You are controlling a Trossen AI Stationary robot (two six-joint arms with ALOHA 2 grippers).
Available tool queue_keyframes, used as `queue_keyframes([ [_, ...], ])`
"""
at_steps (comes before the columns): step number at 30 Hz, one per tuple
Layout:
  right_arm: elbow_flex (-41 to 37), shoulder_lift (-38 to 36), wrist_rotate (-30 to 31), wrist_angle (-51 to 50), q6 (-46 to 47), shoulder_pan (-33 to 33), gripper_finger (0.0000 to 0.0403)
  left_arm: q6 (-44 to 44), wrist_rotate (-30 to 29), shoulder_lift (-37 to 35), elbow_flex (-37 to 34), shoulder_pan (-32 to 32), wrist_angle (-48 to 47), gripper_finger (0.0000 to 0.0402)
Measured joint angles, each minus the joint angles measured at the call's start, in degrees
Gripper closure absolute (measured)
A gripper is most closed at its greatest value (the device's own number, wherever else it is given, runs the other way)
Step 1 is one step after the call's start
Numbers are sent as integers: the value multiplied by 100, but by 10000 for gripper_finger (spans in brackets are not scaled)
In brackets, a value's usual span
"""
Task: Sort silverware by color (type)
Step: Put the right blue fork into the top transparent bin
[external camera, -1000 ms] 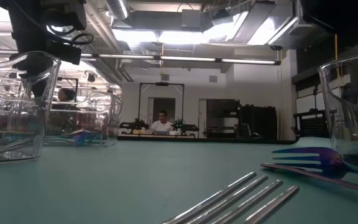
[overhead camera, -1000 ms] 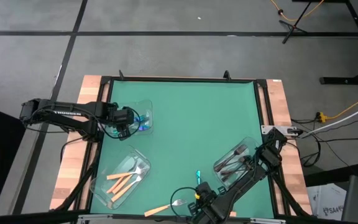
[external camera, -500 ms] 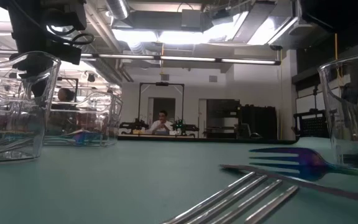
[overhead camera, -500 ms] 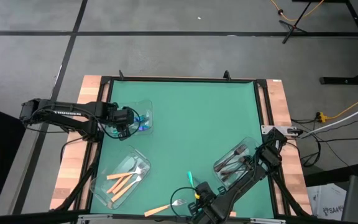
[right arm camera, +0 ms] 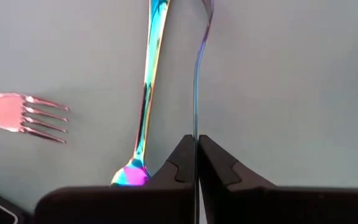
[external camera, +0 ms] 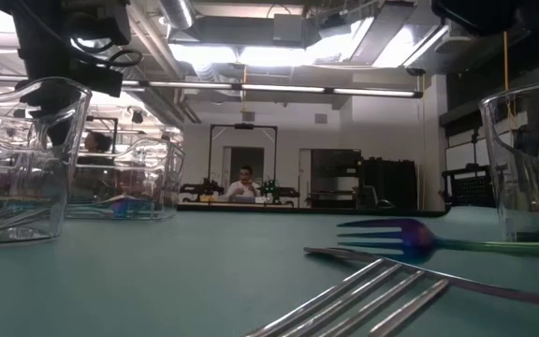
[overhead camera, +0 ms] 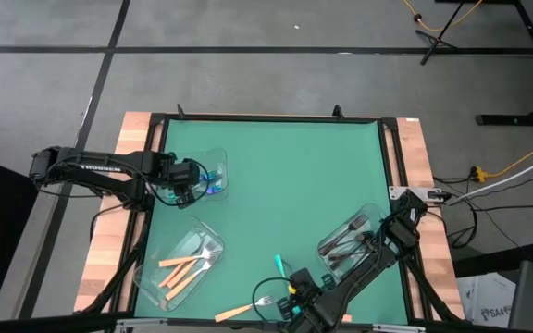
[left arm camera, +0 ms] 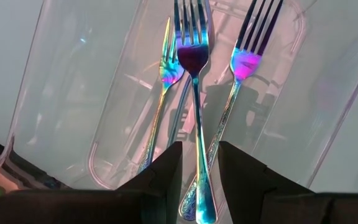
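Observation:
My right gripper (overhead camera: 293, 281) is near the table's front edge, shut on a blue-teal fork (overhead camera: 280, 268) whose tines (external camera: 382, 234) point toward the table's back, leaning a little left. In the right wrist view the fork (right arm camera: 196, 87) shows edge-on, with a coloured streak (right arm camera: 151, 62) beside it on the mat; a second fork or a reflection, I cannot tell. My left gripper (overhead camera: 195, 176) is open over the far-left clear tray (overhead camera: 218, 159). Its fingers stand on either side of the handle of the middle one (left arm camera: 195, 93) of three blue-teal forks lying flat in the tray. My right gripper pinches the fork's handle (right arm camera: 195, 134) between its two fingers (right arm camera: 180, 155), seemingly near the handle's free end. The fingers come slanting from the table's near right and lie along the fork. The fork sticks out ahead of them, about level, just above the mat (external camera: 204, 281).
An orange-handled fork (overhead camera: 245, 308) lies on the mat at the front edge, its silver tines (external camera: 354, 295) close to the low camera. A clear tray with orange forks (overhead camera: 185, 265) stands near left. A clear tray with dark forks (overhead camera: 348, 240) stands at the right.
My right gripper has swung the blue-teal fork toward the table's left edge. The tine end has gone left and a little toward the near edge, and the fork stays about level. My left gripper has kept still.

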Motion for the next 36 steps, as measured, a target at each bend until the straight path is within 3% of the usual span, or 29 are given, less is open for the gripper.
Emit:
queue_keyframes([
  [11, 612, 0, 506, -605, -44, 0, 402, 7, 2, 0, 70, -1, -4, 305],
  [17, 1273, 0, 770, -1627, -231, 0, 403, 17, 50, 0, 613, 0, -63, 305],
  [20, 1698, 0, 1013, -2169, -517, -11, 403, 46, 351, 0, 963, -4, -56, 305],
  [25, 2308, -98, 1686, -2380, -1804, -161, 403, 57, 761, -42, 1343, -230, 140, 305],
  [36, 2234, -1005, 2663, -2399, -4316, -954, 403, -17, 759, -262, 1414, -1255, 862, 305],
])
